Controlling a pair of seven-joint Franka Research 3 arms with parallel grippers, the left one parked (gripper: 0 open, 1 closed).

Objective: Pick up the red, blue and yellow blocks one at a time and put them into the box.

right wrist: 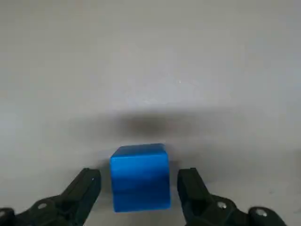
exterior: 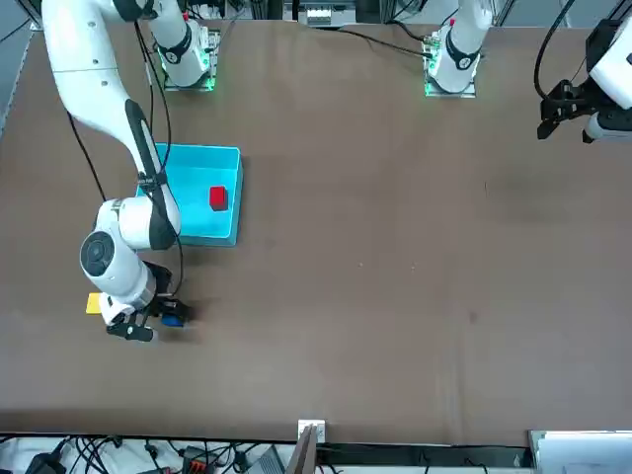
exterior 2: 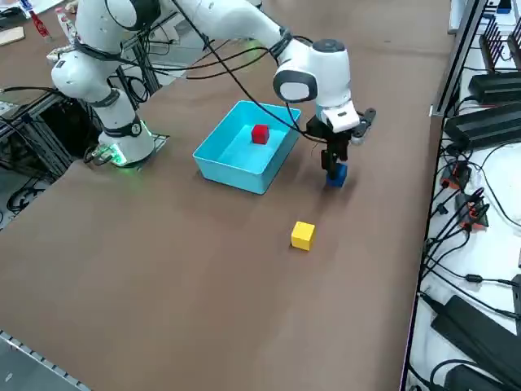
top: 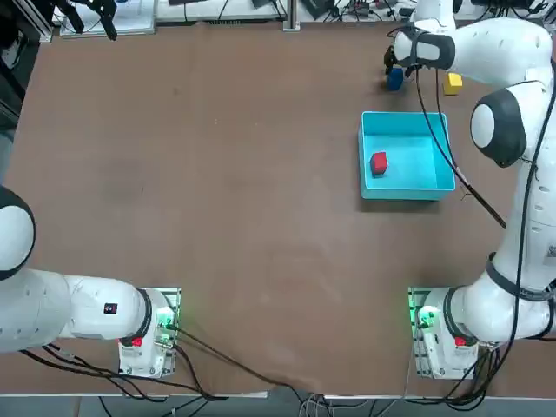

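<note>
Bench (top: 217, 174): brown, matte, flat; cables and equipment along its far edge and along one side.

Box (top: 439, 148): shallow cyan tray with thin upright walls, standing on the bench in front of the right arm's base.

Red block (top: 379, 162): inside the box, resting on its floor, apart from the walls.

Blue block (right wrist: 140, 176): on the bench beyond the far wall of the box, near its corner. It sits between the two fingers (right wrist: 82, 188), a small gap showing on each side.

Yellow block (exterior 2: 303, 235): on the bench, near the blue block, towards the robot's right of it, outside the box.

Right pincer (exterior 2: 334, 167): pointing down, lowered around the blue block, released and spread, gripping nothing.
</note>
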